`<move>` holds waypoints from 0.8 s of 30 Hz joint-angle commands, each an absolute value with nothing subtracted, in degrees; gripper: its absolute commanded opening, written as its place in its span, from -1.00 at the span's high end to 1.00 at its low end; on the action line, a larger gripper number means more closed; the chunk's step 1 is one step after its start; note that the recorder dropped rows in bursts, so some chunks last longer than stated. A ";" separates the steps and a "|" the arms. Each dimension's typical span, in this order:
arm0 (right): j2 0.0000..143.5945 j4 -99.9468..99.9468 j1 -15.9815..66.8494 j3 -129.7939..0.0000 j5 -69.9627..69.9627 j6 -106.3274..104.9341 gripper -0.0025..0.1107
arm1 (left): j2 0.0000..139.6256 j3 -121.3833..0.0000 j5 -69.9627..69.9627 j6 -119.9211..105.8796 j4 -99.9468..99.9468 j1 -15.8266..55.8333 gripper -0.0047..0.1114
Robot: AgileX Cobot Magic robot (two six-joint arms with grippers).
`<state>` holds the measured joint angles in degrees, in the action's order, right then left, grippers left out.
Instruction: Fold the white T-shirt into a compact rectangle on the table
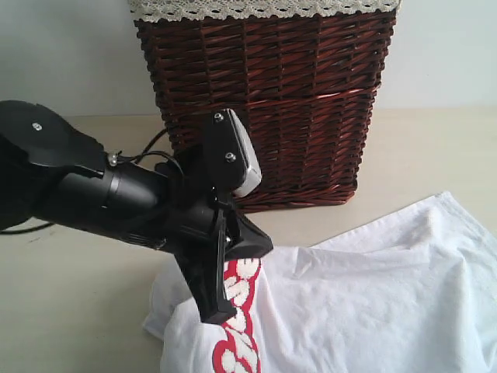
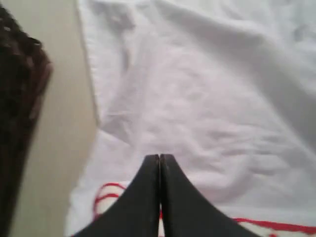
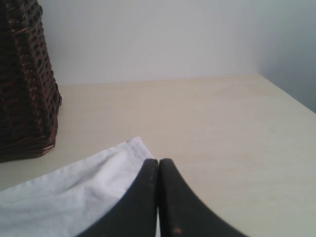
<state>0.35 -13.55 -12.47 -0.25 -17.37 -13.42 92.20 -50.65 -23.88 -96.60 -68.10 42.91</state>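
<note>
A grey-white wall point(image 1: 62, 54) backs the scene and meets a second wall point(image 3: 291, 49) at a corner. Before it, a brown wicker basket point(image 1: 272, 101) with white lace trim point(image 1: 264, 8) stands on the cream table point(image 1: 435, 148) in soft, even light.

The black left arm point(image 1: 93, 186) reaches in from the left, its jaws pointing down at the red lettering point(image 1: 237, 346) of the white T-shirt point(image 1: 373, 303), which lies rumpled on the table point(image 1: 70, 311). A dark wicker basket point(image 1: 272, 93) stands behind.

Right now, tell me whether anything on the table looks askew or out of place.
The white T-shirt lies rumpled, not flat: cloth bunches by the left gripper, and its red-outlined lettering is creased. Nothing looks spilled or damaged.
</note>
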 commanded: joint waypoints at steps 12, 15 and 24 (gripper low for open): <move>0.00 -13.43 -12.35 0.00 -16.59 -13.36 0.96 | 112.39 -62.85 -29.13 -112.37 -82.25 42.92 0.92; 0.00 -13.43 -12.35 0.00 -16.59 -13.36 0.96 | 115.37 -65.53 -30.96 -107.18 -77.56 42.92 0.92; 0.00 -13.43 -12.35 0.00 -16.59 -13.36 0.96 | 121.75 -77.54 -37.41 -84.78 -54.49 44.21 0.92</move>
<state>0.35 -13.55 -12.47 -0.25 -17.37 -13.42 120.48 -73.54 -35.22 -93.33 -61.91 43.41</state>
